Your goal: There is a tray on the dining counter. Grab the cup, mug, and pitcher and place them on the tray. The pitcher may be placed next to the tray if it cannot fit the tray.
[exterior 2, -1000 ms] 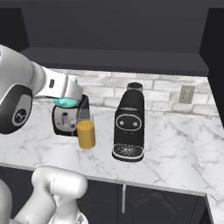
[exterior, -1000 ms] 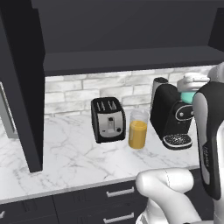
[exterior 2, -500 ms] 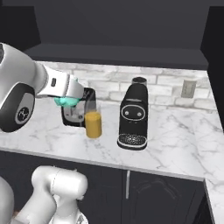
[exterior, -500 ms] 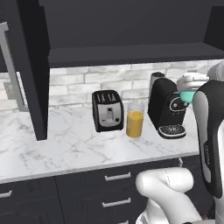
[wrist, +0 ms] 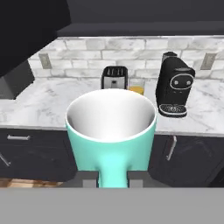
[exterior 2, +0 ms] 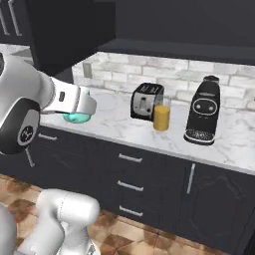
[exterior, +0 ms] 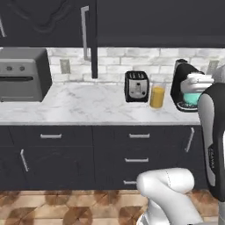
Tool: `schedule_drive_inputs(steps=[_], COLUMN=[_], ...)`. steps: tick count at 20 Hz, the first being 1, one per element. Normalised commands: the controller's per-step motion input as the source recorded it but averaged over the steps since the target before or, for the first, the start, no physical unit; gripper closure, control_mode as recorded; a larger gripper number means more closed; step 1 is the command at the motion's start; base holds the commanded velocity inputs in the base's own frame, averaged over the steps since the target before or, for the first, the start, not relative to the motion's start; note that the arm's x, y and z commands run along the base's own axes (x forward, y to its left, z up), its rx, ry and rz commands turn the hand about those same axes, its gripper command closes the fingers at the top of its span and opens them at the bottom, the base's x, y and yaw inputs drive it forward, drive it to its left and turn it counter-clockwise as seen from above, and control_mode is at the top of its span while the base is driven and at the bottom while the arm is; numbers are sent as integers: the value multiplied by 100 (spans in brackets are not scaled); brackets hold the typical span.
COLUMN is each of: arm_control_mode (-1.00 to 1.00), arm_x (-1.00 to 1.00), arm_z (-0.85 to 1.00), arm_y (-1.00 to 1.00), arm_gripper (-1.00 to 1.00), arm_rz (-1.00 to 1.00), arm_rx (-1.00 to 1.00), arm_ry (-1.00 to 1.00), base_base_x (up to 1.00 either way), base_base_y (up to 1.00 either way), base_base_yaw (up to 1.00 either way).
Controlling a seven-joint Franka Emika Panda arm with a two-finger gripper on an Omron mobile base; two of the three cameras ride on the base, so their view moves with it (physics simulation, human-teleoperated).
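The mug (wrist: 111,135) is teal with a white inside, and the gripper (wrist: 112,183) holds it in the air, in front of the kitchen worktop and apart from it. In the hand view the mug sits upright between the two fingers (wrist: 89,183), which grip its handle, so the jaws are closed narrow on the mug. Its inside looks empty. In the left base view a part of the teal mug (exterior: 191,97) shows under the white hand, and in the right base view the mug (exterior 2: 76,118) hangs just below the end of the arm.

The pitcher (exterior 2: 161,114) stands upright on the marble worktop (exterior: 88,105), with orange juice visible through the clear glass. It is just beside the toaster (exterior 2: 146,101), on its right side, and I cannot tell if they touch. Further right, a black coffee machine (exterior 2: 203,110) stands on the same worktop, apart from the pitcher. Behind them is a white brick wall (exterior 2: 184,79). At the far left of the worktop in the left base view there is a grey oven-like box (exterior: 23,74). Below the worktop are dark drawers (exterior 2: 134,184) with pale handles.
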Motion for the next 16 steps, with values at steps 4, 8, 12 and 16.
schedule_drive_inputs(steps=[4, 8, 12, 16], arm_control_mode=[100, 100, 100, 100], arm_x=[0, 0, 0, 0], arm_z=[0, 0, 0, 0], arm_y=[0, 0, 0, 0], arm_gripper=[100, 100, 100, 100], arm_rz=[0, 0, 0, 0], arm_rx=[0, 0, 0, 0], arm_ry=[0, 0, 0, 0], base_base_x=[-60, -42, -38, -32], base_base_y=[94, 61, 49, 46], base_base_yaw=[79, 95, 98, 98])
